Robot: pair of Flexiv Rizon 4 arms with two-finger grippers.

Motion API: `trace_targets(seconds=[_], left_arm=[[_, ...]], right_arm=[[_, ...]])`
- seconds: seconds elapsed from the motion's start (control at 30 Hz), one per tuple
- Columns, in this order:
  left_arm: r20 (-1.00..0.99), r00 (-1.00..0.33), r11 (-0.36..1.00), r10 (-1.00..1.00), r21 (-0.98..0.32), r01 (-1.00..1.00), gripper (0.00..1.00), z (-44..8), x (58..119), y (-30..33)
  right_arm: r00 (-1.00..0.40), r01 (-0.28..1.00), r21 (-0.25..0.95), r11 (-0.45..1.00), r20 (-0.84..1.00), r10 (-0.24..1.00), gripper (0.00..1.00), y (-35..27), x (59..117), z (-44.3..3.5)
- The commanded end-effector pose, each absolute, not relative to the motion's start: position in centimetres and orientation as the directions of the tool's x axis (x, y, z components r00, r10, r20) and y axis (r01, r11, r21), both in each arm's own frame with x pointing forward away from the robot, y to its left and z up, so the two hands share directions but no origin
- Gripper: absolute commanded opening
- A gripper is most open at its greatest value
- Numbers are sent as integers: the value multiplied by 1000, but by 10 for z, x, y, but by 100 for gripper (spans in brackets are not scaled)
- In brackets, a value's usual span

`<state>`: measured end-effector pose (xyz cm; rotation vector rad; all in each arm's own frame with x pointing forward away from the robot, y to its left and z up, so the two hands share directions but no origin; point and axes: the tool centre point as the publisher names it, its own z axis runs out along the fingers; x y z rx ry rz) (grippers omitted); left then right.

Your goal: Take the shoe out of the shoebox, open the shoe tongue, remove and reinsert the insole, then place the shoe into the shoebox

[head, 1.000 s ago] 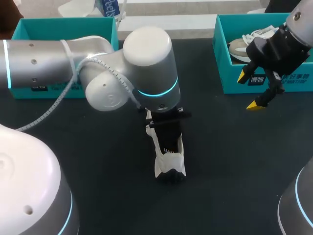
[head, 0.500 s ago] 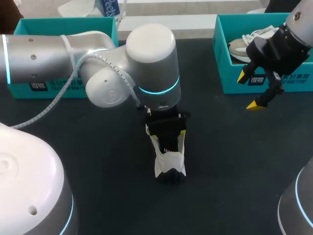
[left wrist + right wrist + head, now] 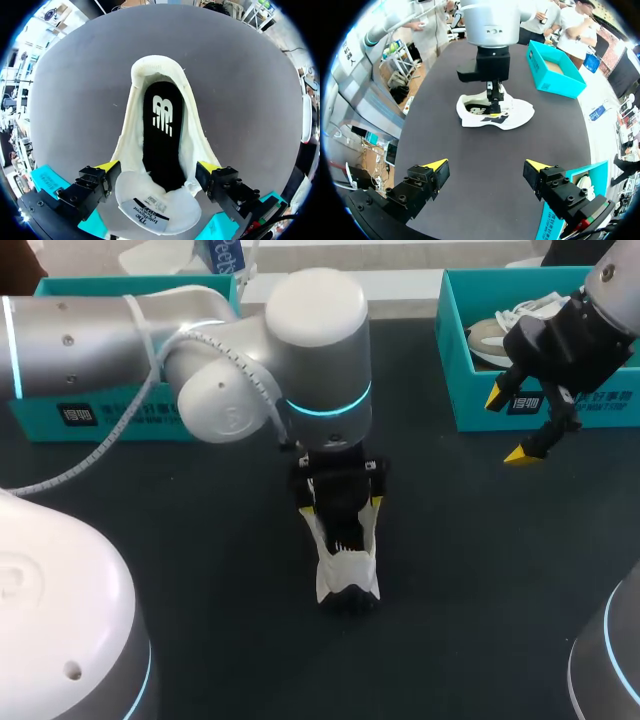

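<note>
A white shoe [image 3: 347, 575] lies on the dark table, its opening facing up. In the left wrist view its black insole [image 3: 161, 135] lies flat inside the shoe [image 3: 195, 145], and the tongue [image 3: 157, 205] is folded back with its label showing. My left gripper [image 3: 340, 504] hangs right over the shoe, open [image 3: 157, 167]. Its yellow fingertips [image 3: 108, 166] stand outside the shoe's two sides and grip nothing. My right gripper [image 3: 510, 425] hovers open and empty in front of the right shoebox [image 3: 545, 412]. From there it looks across bare table [image 3: 486, 165] at the shoe [image 3: 517, 112] and the left gripper [image 3: 494, 102].
The teal right shoebox holds another pale shoe [image 3: 500, 332]. A second teal shoebox [image 3: 100, 412] stands at the back left, partly behind my left arm, and it also shows beyond the shoe [image 3: 555, 75] in the right wrist view. Dark table surface surrounds the shoe.
My left gripper's fingers have spread from shut to wide open over the shoe, and its wrist has shifted slightly toward the back right. The right arm has not moved.
</note>
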<state>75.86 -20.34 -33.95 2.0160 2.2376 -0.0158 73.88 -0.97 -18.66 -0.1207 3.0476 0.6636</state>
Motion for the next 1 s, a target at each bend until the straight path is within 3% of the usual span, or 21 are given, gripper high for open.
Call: trace_targets(seconds=[0.03, 0.67, 0.7, 0.73, 0.77, 0.8, 0.83, 1.0], left_arm=[[-102, -99, 107, 990, 79, 991, 100, -331, 768, -199], [-130, -136, 148, 982, 89, 985, 100, -303, 812, -193], [-131, -133, 145, 982, 89, 985, 95, -303, 814, -193], [-132, -133, 145, 982, 88, 986, 77, -302, 815, -194], [-133, -131, 143, 982, 85, 986, 73, -302, 816, -194], [-133, -127, 139, 983, 84, 987, 56, -302, 816, -195], [-133, -126, 138, 983, 84, 987, 48, -302, 816, -195], [-130, -115, 127, 985, 86, 988, 39, -301, 814, -195]], right_arm=[[-997, -79, 412, 908, -35, -71, 100, -9, 740, -187], [-997, -79, 412, 908, -35, -71, 100, -9, 740, -187], [-997, -79, 412, 908, -35, -71, 100, -9, 740, -187], [-997, -79, 412, 908, -35, -71, 100, -9, 740, -187], [-997, -79, 412, 908, -35, -71, 100, -9, 740, -187], [-997, -79, 412, 908, -35, -71, 100, -9, 740, -187], [-997, -79, 412, 908, -35, -71, 100, -9, 740, -187], [-997, -79, 412, 908, -35, -71, 100, -9, 740, -187]])
